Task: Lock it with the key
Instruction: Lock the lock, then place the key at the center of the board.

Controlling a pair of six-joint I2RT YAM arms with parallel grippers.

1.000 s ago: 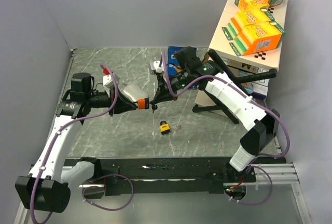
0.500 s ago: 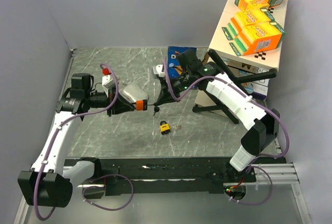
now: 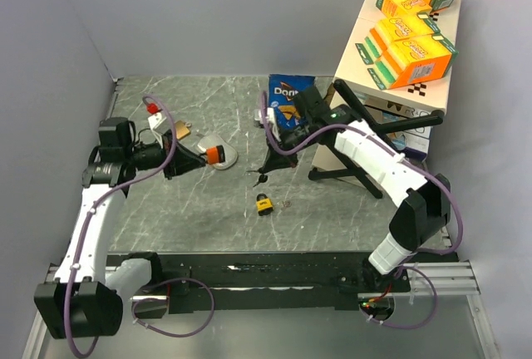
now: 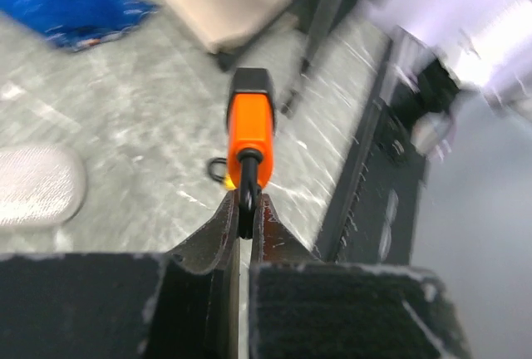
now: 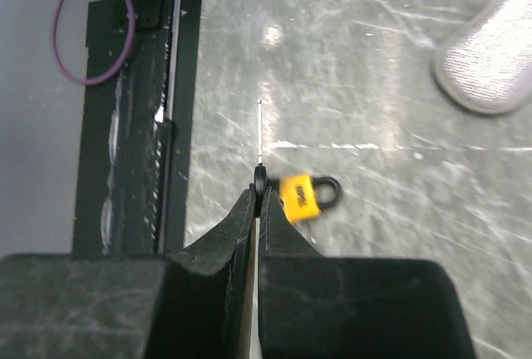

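Your left claw [image 4: 244,211] is pinching the shackle of the orange padlock [image 4: 250,122]. Your right claw [image 5: 256,195] is pressed together on the key [image 5: 259,130], whose blade points out near the yellow padlock [image 3: 265,204] lying on the table [image 3: 166,209]. Behind is a blue Doritos bag [image 3: 287,97]. The print on the stacked orange boxes [image 3: 411,51] is too small to read.

Blue chip bag [image 3: 283,89], grey oval pad [image 3: 227,158], orange cartons [image 3: 420,58] stacked far right.
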